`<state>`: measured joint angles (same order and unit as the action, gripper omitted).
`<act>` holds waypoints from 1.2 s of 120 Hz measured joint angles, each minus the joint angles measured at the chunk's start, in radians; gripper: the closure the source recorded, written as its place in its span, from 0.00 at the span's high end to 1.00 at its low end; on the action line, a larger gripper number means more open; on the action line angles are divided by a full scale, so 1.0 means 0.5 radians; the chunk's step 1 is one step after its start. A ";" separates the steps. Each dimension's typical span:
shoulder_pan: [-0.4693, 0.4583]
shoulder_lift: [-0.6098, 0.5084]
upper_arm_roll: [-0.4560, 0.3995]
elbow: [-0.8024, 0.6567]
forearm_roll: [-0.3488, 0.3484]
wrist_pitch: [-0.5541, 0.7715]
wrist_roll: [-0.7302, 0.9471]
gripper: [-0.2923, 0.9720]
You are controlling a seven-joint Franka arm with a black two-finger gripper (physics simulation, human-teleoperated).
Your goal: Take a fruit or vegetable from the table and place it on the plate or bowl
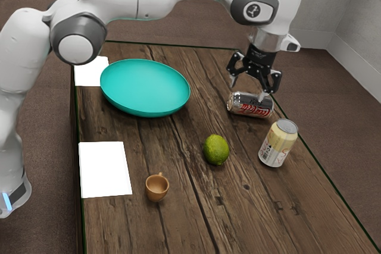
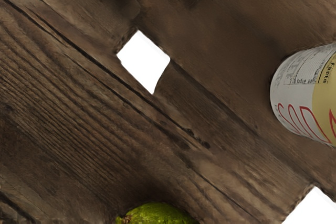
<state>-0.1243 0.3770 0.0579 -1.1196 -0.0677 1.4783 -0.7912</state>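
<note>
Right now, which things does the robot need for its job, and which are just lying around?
Needed: lime, teal bowl, gripper.

Just lying around: cola can on its side, upright can, small brown cup, white sheet by the bowl, white sheet by the cup.

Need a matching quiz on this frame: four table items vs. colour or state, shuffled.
Items:
1. lime
2. plate
3. dark can
4. pale can

Colour or state:
A. standing upright
B. teal
C. lying on its side
D. yellow-green

Pairs: 1-D, 2-B, 3-C, 4-A
</note>
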 joint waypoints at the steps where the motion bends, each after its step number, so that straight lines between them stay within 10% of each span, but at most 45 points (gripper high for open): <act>1: -0.007 -0.002 0.000 -0.004 0.000 0.003 -0.014 0.77; 42: -0.174 -0.488 -0.005 -0.996 -0.053 0.448 -0.499 0.77; 144: -0.183 -0.515 0.009 -1.501 -0.038 1.152 -0.985 0.77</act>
<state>-0.2157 0.1196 0.0621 -1.8699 -0.0866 2.0543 -1.2836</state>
